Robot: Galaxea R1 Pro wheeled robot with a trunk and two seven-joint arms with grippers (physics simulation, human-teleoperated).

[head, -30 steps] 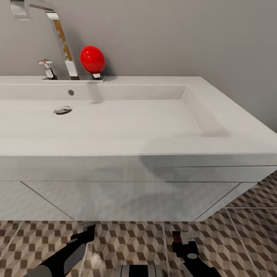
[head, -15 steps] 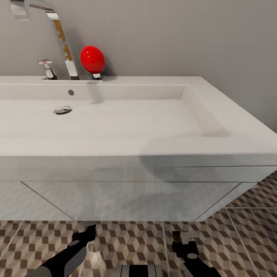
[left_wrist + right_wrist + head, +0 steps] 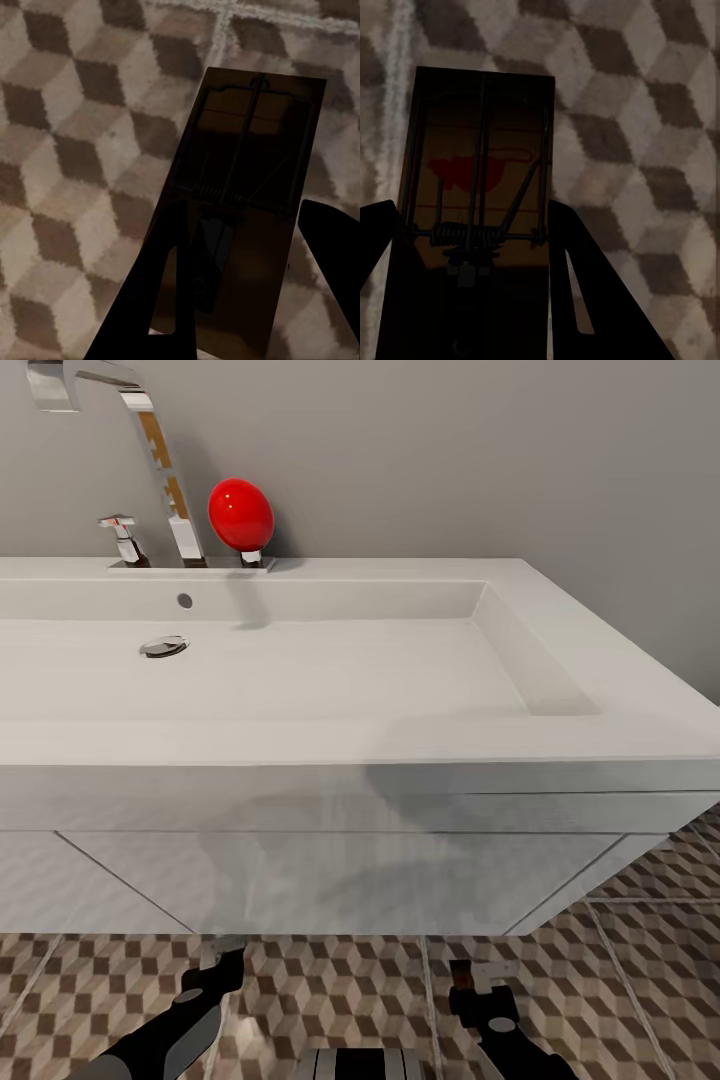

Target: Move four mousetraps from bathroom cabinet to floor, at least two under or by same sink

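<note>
Under the front of the white bathroom sink (image 3: 300,690), both grippers hang low over the bathroom floor (image 3: 330,990). My left gripper (image 3: 222,958) is shut on a dark-brown mousetrap (image 3: 247,172), its board lying between the two black fingers (image 3: 161,300) above the cube-pattern tiles. My right gripper (image 3: 470,975) is shut on a second mousetrap (image 3: 480,165), which has a red mouse print and a coiled spring. Its right wrist fingers (image 3: 577,270) flank the board. The cabinet is in view.
The white wall-hung vanity (image 3: 330,870) stands just behind both grippers, with a gap below it. A chrome tap (image 3: 150,450) and a red egg-shaped object (image 3: 240,515) sit at the basin's back. Open tiled floor (image 3: 650,920) runs to the right.
My left gripper has sunk a little lower and slightly to the left. The right gripper and the camera have held still.
</note>
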